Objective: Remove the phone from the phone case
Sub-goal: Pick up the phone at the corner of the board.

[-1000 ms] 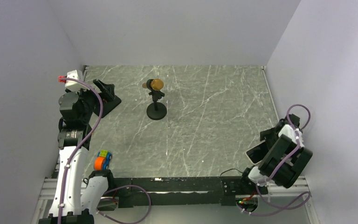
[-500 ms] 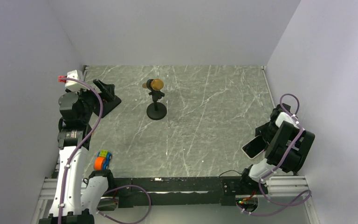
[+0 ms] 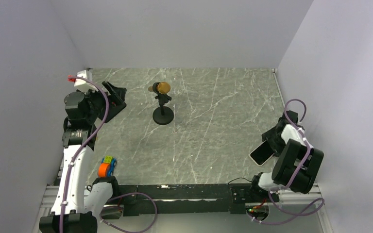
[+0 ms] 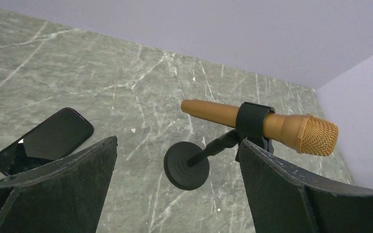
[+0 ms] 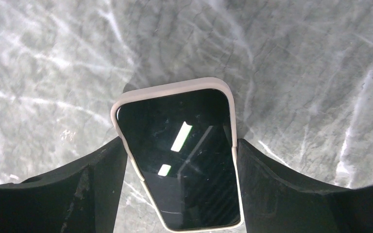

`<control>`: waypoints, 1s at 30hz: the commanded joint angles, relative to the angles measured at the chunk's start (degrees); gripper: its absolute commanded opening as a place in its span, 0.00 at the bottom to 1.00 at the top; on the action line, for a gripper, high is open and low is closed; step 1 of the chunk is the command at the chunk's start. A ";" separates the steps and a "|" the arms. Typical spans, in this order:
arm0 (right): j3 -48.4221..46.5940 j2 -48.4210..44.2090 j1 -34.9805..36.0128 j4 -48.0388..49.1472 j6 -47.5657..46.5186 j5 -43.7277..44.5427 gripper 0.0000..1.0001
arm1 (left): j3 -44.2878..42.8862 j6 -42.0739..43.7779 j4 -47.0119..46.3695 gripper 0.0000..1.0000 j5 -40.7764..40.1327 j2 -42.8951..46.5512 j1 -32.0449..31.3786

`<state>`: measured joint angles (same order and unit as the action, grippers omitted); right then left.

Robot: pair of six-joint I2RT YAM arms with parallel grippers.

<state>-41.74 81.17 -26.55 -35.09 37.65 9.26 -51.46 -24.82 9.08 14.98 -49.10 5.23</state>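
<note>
The phone [image 5: 182, 145], black glass face up, sits in a white phone case [image 5: 171, 89]. My right gripper [image 5: 179, 143] is shut on the case's two long sides. In the top view the phone case [image 3: 260, 154] hangs tilted just above the table's right front, below the right gripper [image 3: 270, 144]. My left gripper [image 4: 177, 141] is open and holds nothing. It is at the back left, and the top view shows the left gripper [image 3: 116, 94] there too.
A gold microphone [image 4: 267, 127] on a black round-based stand [image 3: 163, 115] stands at the middle back. A flat black phone-shaped slab [image 4: 43, 141] lies beneath the left fingers. A small orange and blue toy [image 3: 106, 167] sits near the left arm's base. Walls enclose three sides.
My right gripper closed on the cased phone and swung it left and slightly toward the back. The left arm shifted a little toward the back; its jaws stayed open.
</note>
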 commanded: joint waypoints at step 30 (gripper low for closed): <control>3.90 -27.55 33.62 23.37 -6.80 -15.33 0.00 | -22.82 16.17 5.04 0.81 -10.64 -26.16 -57.33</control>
<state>-35.46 54.85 4.73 -18.26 27.75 -4.51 -76.58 -11.35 15.99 8.08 -75.83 -47.00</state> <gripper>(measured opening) 0.761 0.816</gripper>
